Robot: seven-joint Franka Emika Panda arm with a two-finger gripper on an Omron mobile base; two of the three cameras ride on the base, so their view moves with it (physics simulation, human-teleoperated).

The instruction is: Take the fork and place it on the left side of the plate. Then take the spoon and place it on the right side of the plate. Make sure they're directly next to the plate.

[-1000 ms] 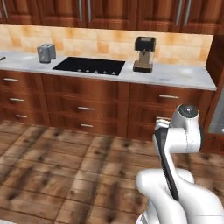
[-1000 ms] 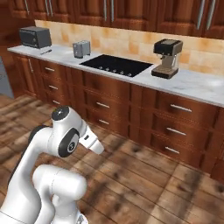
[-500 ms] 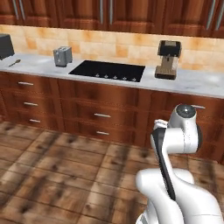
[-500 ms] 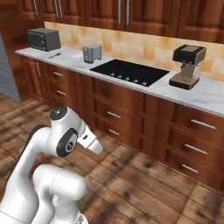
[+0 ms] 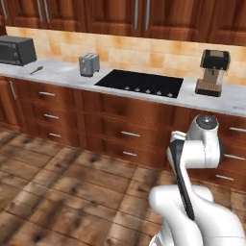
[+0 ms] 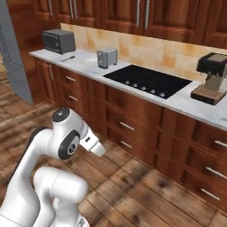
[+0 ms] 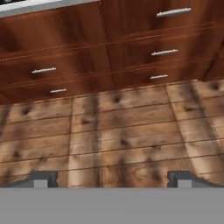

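Gripper (image 7: pixel 113 179): hand view; two dark fingertips (image 7: pixel 41 179) stand wide apart, jaws open, nothing btwn them; aimed down at the floor, well short of the cabinets.
Arm (image 5: pixel 194 153): white w/ dark joints, folded up close over the base; lower right of left base view, lower left of right base view (image 6: pixel 62 142).
Utensil (image 5: pixel 36 70): slim dark item lying flat on the countertop, btwn microwave and toaster, nearer the microwave; rounded end twd the wall; too small to tell fork from spoon. Also in right base view (image 6: pixel 68 58). Well apart from the gripper.
Countertop (image 5: pixel 62 73): pale grey, runs along the back wall over the drawers.
Microwave (image 5: pixel 17 50): dark box at the far left end of the countertop, vs. the tiled backsplash.
Toaster (image 5: pixel 89 64): silver, upright, just left of the cooktop.
Cooktop (image 5: pixel 140 82): flat black panel set into the countertop, approx. centre.
Coffee machine (image 5: pixel 212 73): dark top, brown base; right of the cooktop, apart from it.
Drawers (image 5: pixel 127 134): dark red-brown wood fronts w/ silver bar handles, below the countertop; same fronts at top of hand view (image 7: pixel 105 39).
Floor (image 5: pixel 72 192): brown wood planks; also under the gripper in hand view.
Grey panel (image 6: pixel 13 57): tall, at left edge of right base view, beyond the countertop's end.
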